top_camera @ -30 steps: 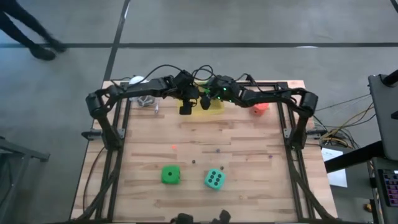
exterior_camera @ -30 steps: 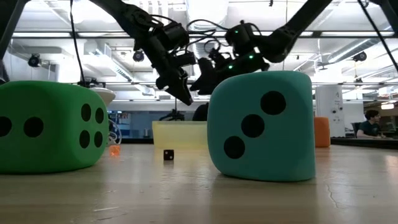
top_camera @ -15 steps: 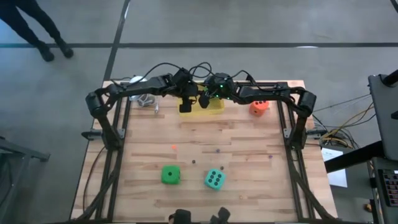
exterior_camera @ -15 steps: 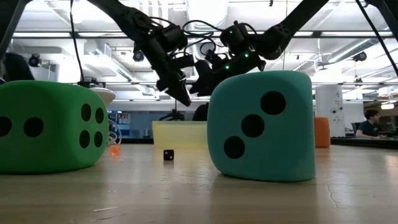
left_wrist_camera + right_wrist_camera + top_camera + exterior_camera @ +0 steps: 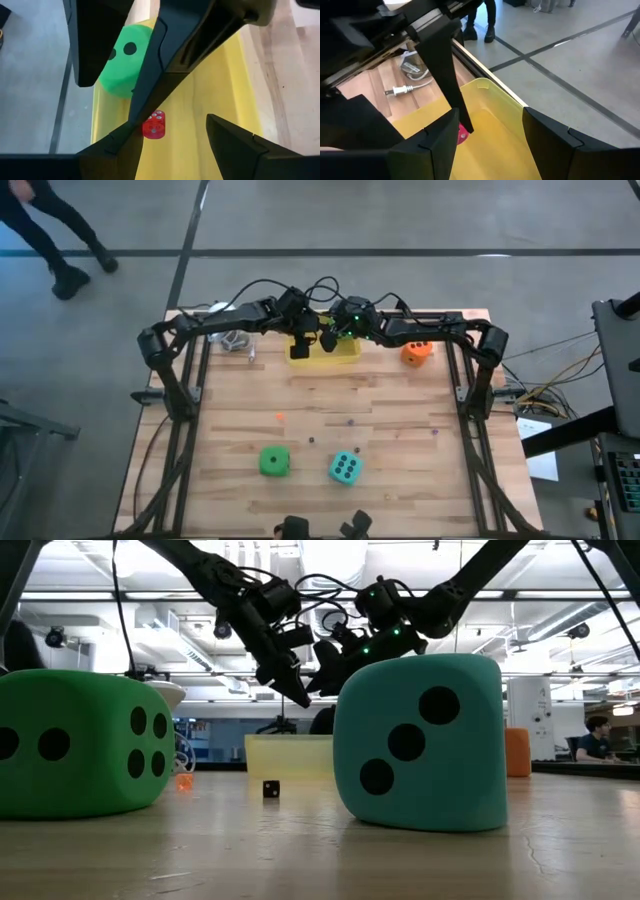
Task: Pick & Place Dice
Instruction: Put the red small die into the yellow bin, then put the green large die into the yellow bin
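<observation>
Both grippers hang open above the yellow tray (image 5: 343, 350) at the table's far edge: my left gripper (image 5: 298, 350) (image 5: 170, 150) and my right gripper (image 5: 328, 340) (image 5: 490, 145), close together, fingers slanting down. Neither holds anything. Inside the tray lie a bright green die (image 5: 120, 65) and a small red see-through die (image 5: 154, 125) (image 5: 462, 135). The orange die (image 5: 417, 353) sits right of the tray. A second green die (image 5: 274, 461) (image 5: 80, 745) and the teal die (image 5: 345, 469) (image 5: 418, 740) rest near the table's near edge.
A few tiny dice lie mid-table, one orange (image 5: 279, 417) and a dark one (image 5: 271, 789). A white object (image 5: 218, 308) and a cable with plug (image 5: 400, 91) lie at the far left corner. A person (image 5: 50, 240) walks on the floor beyond the table.
My right gripper has barely moved, still close to my left gripper above the tray. The orange die, partly covered by the right arm before, now shows whole. The person beyond the table has kept walking.
</observation>
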Motion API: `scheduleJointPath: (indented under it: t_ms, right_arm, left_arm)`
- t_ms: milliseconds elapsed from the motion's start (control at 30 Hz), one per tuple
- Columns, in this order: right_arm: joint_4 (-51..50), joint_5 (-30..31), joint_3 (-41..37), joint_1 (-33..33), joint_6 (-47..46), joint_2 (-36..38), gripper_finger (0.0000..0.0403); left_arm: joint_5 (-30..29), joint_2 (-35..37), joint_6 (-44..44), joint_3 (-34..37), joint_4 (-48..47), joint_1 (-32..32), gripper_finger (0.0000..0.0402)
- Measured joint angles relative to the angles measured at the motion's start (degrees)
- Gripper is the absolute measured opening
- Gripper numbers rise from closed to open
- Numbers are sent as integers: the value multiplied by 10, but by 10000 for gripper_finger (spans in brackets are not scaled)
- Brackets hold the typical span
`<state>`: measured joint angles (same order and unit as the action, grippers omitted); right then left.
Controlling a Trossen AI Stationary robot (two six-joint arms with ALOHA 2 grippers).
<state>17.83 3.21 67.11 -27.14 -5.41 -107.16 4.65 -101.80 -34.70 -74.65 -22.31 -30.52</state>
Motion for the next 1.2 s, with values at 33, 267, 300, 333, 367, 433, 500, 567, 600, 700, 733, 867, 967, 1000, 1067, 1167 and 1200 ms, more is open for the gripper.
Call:
scheduleJointPath:
  t_ms: [33,267,300,333,367,433,500,567,600,700,733,867,967,1000,1067,1167,1200]
  right_arm:
    - [5,-1,0,0,0,-4,214]
    - [16,-2,10,-2,-11,-41,214]
    - [14,-2,14,-2,-10,-45,214]
    - [11,-2,17,-2,-10,-50,214]
    - [9,-2,20,-2,-10,-53,214]
    - [-3,-2,26,-1,-6,-54,214]
    - [-6,-2,31,-1,-4,-48,214]
    - [-22,-2,34,-1,-1,-34,214]
    - [-33,-2,34,-1,1,-26,214]
    - [-73,0,30,-2,16,-2,214]
    - [-89,0,29,-2,19,8,214]
    - [-163,-1,29,-1,42,60,214]
    - [-224,0,27,-2,56,99,214]
    - [-242,-1,26,-2,56,114,214]
    - [-273,-2,22,-2,61,145,214]
    - [-314,-2,8,-2,67,192,214]
    - [-319,-2,0,-2,66,207,214]
  left_arm:
    - [-1,0,0,0,-1,0,218]
    - [-6,-1,5,1,-10,-1,219]
    - [-6,-1,4,1,-10,-1,219]
    - [1,-1,4,1,0,-2,219]
    - [2,1,4,0,2,-2,219]
    - [5,2,3,0,-1,-3,217]
    - [5,2,2,0,-3,-6,216]
    - [2,1,2,0,-5,-9,216]
    - [0,1,3,0,-7,-10,216]
    - [1,2,10,0,-25,-10,216]
    - [1,3,16,0,-32,-9,216]
    - [-3,21,33,0,-80,-10,216]
    - [-3,40,57,-1,-129,-6,216]
    - [-1,47,68,-1,-143,-4,216]
    - [3,64,88,-1,-172,3,214]
    - [19,87,97,-1,-211,18,208]
    - [25,94,98,-1,-222,25,206]
